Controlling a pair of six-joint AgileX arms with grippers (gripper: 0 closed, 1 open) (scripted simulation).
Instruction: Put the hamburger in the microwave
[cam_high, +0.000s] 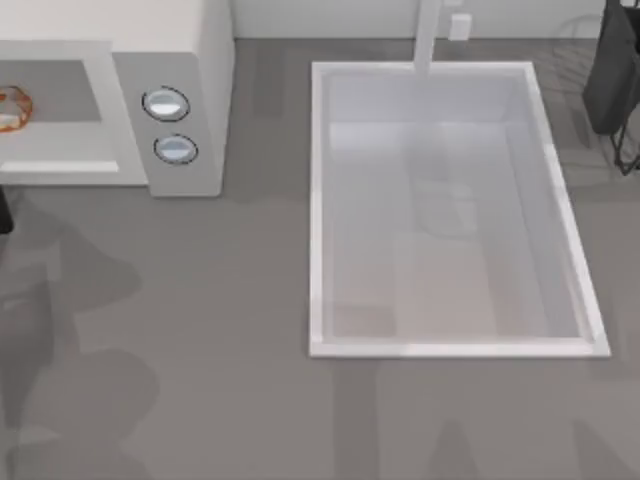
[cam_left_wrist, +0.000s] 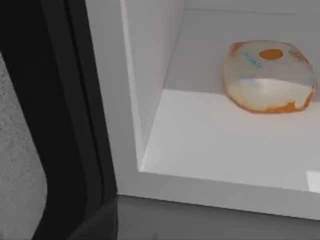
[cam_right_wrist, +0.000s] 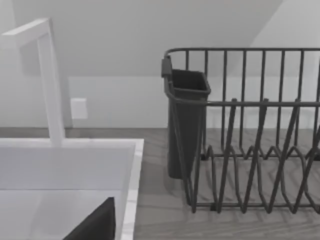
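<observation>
Your left gripper's fingers cannot be made out, so you cannot tell whether they are spread or pressed together; its wrist camera looks straight into the microwave (cam_left_wrist: 150, 125) from just outside the opening, with the dark door edge (cam_left_wrist: 75, 100) running alongside. Nothing is seen held or touched by it. The hamburger (cam_left_wrist: 269, 76) sits flat on the white cavity floor, deep inside toward the back wall, its domed top up and an orange patch showing on the crown; being round, it has no clear long axis. From above you see the hamburger (cam_high: 12, 108) at the far left of the picture, well away from the two dials (cam_high: 166, 104). Your right arm is parked near the sink (cam_high: 320, 200) and faucet (cam_right_wrist: 47, 80), facing the dark dish rack (cam_right_wrist: 250, 150); its finger state cannot be told either.
</observation>
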